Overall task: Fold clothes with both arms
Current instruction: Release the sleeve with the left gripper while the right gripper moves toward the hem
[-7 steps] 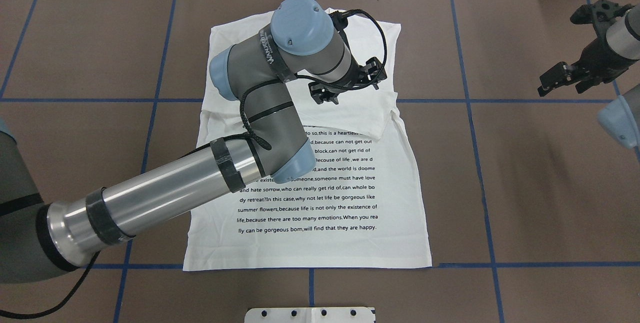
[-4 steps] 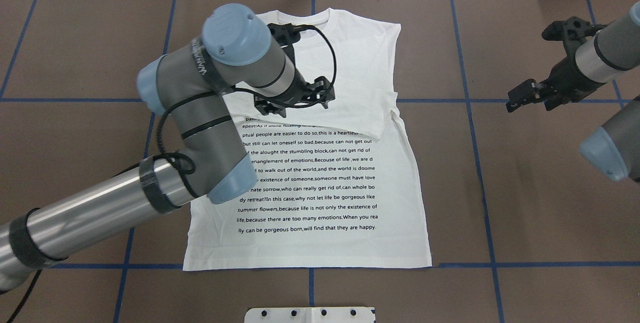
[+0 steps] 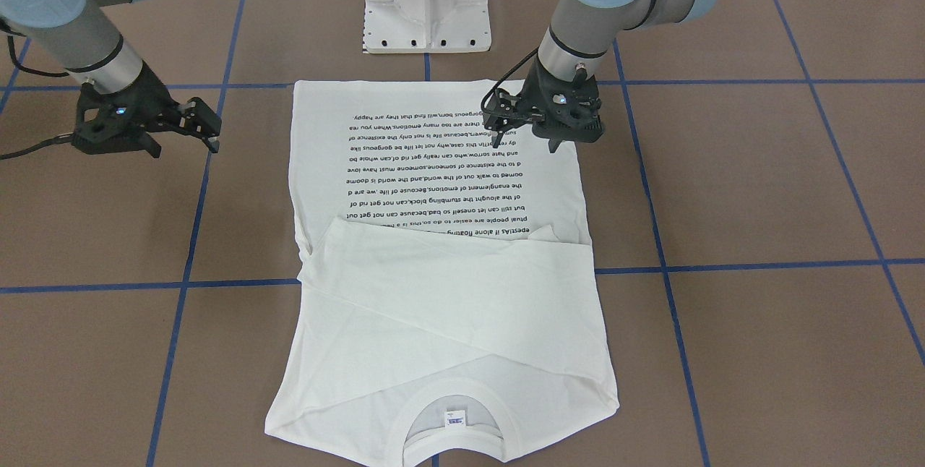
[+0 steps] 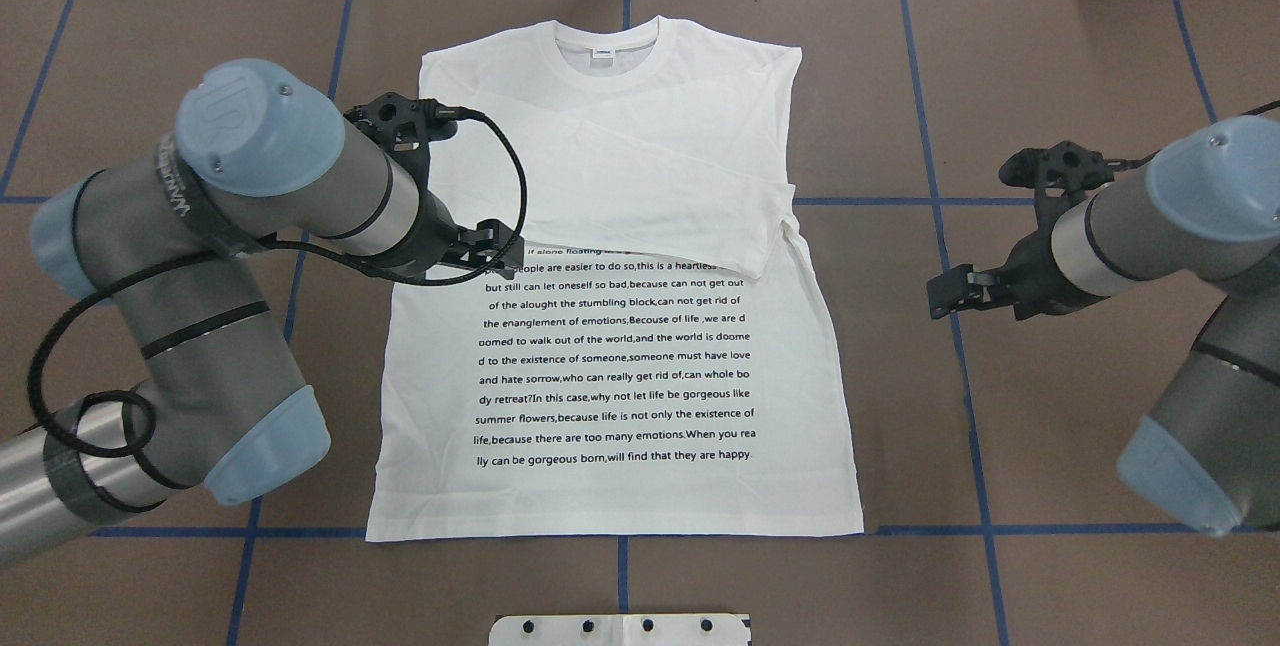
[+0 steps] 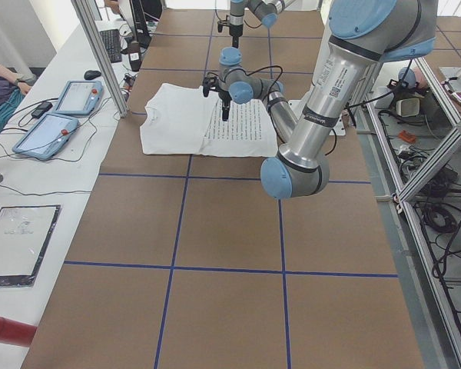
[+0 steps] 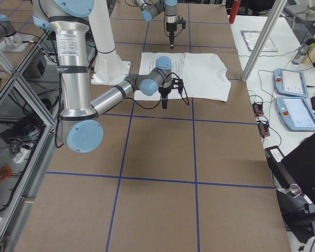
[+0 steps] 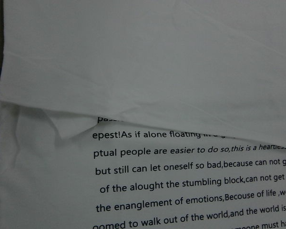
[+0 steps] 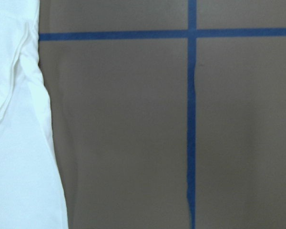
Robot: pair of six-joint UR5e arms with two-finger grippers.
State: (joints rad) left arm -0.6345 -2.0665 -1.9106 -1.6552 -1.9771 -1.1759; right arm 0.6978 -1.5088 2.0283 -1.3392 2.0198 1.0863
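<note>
White T-shirt [image 4: 620,366] flat on counter [image 4: 1040,446], print up, sleeves [image 4: 660,176] crossed over chest, probably to square it for body fold. Left hand [image 4: 488,246] released, empty, above shirt's left edge by sleeve fold. Right hand [image 4: 950,292] released, empty, over bare counter beside right edge — likely flanking shirt for two-sided grasp.

White T-shirt [image 4: 620,366]: black printed lines, e.g. "summer flowers,because life is not only the existence of". Its neck label [image 4: 604,54]: illegible.

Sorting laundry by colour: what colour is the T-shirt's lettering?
Black lettering on a white T-shirt; clearest in the left wrist view.
</note>
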